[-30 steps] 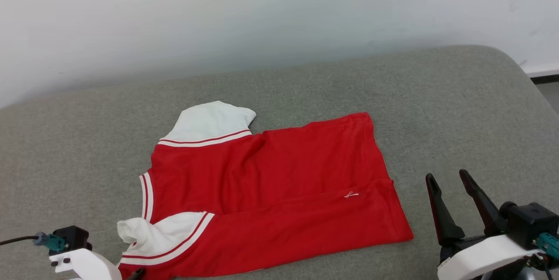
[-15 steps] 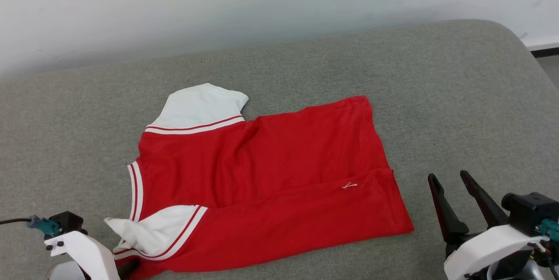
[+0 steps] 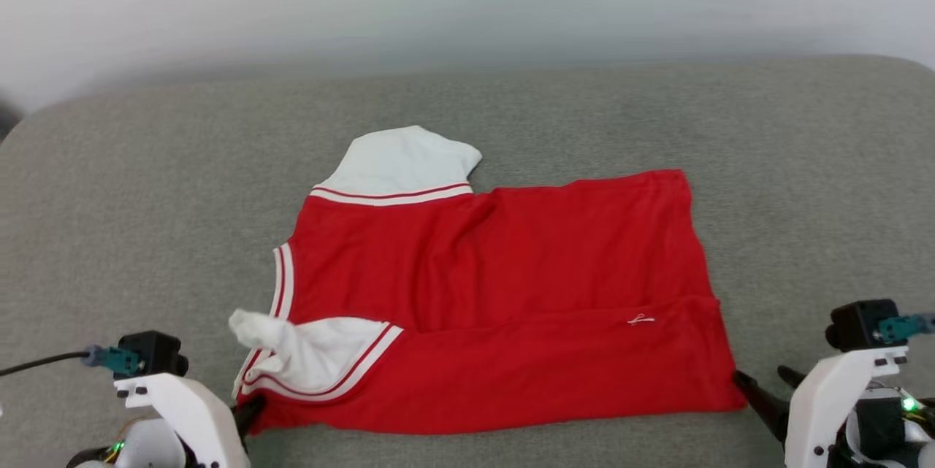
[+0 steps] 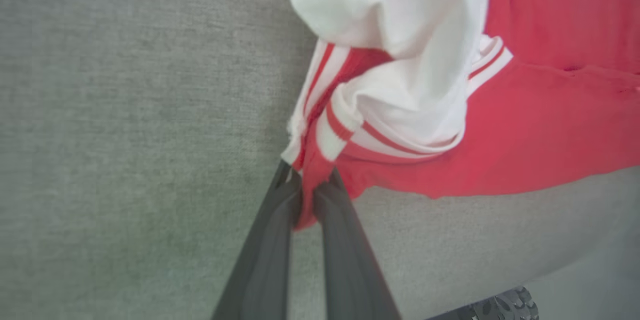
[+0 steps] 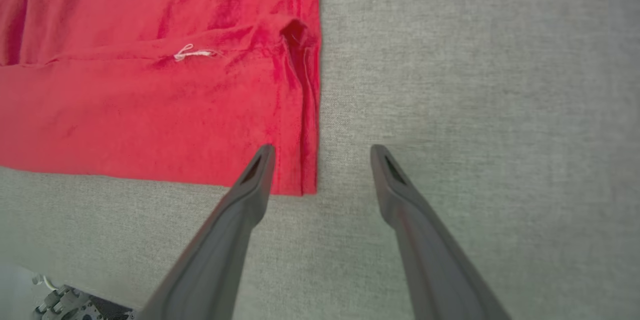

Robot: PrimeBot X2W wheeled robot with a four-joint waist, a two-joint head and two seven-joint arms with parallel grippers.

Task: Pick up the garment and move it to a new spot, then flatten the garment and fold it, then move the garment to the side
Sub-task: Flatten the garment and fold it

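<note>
A red T-shirt with white sleeves, the garment (image 3: pixel 511 293), lay spread on a grey cushioned surface (image 3: pixel 146 198) in front of a pale wall (image 3: pixel 438 1). Its plain side faced up. Its striped collar pointed to the robot's left and its hem to the right. The far sleeve (image 3: pixel 402 161) lay flat beyond the garment's far edge. The near sleeve (image 3: pixel 307 351) sat crumpled on the garment's near left corner. At that corner the left pincer (image 4: pixel 307 185) was closed, pinching a fold of red fabric between its dark fingers. At the garment's near right corner the right pincer (image 5: pixel 322 153) stood wide open and held nothing. One of its fingers was over the hem and the other over the bare grey surface beside it. A small white thread (image 5: pixel 192 53) lay on the red cloth near the hem.
</note>
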